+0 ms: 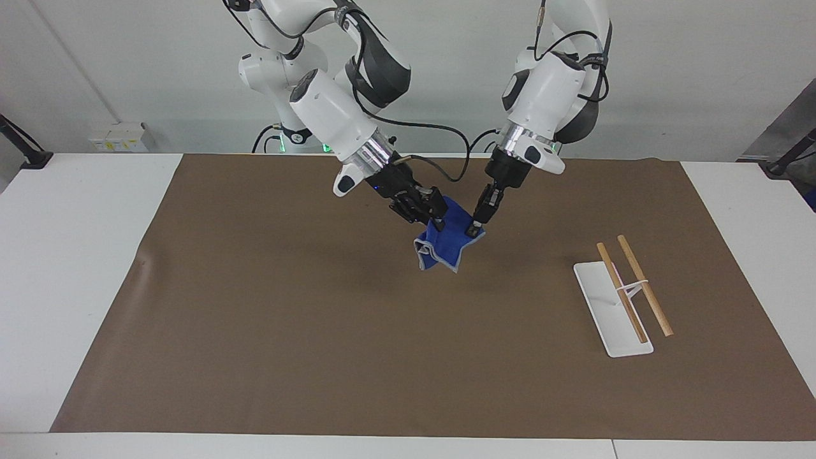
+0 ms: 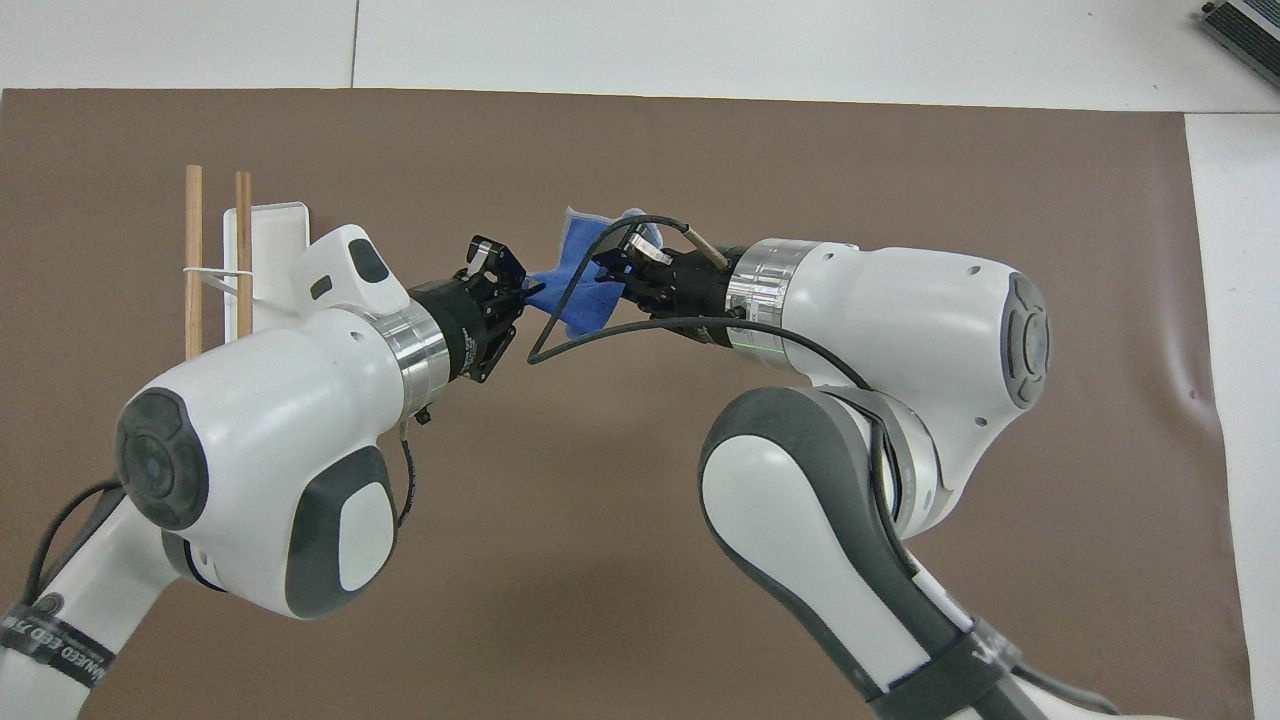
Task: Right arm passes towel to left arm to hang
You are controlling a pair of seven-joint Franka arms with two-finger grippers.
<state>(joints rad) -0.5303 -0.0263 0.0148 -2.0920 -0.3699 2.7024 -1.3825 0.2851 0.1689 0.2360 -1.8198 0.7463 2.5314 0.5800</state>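
Observation:
The blue towel (image 1: 444, 245) hangs in the air over the middle of the brown mat, held between both grippers. My right gripper (image 1: 436, 218), on the arm with the looping cable, is shut on the towel's upper part. My left gripper (image 1: 474, 229) is shut on the towel's corner at the left arm's end and draws it out sideways. In the overhead view the towel (image 2: 578, 296) is stretched between my left gripper (image 2: 519, 291) and my right gripper (image 2: 612, 272). The towel's lower part dangles free above the mat.
A white hanging rack (image 1: 611, 310) with two wooden bars (image 1: 644, 285) stands on the brown mat (image 1: 255, 319) toward the left arm's end; it also shows in the overhead view (image 2: 270, 262). White tabletop borders the mat.

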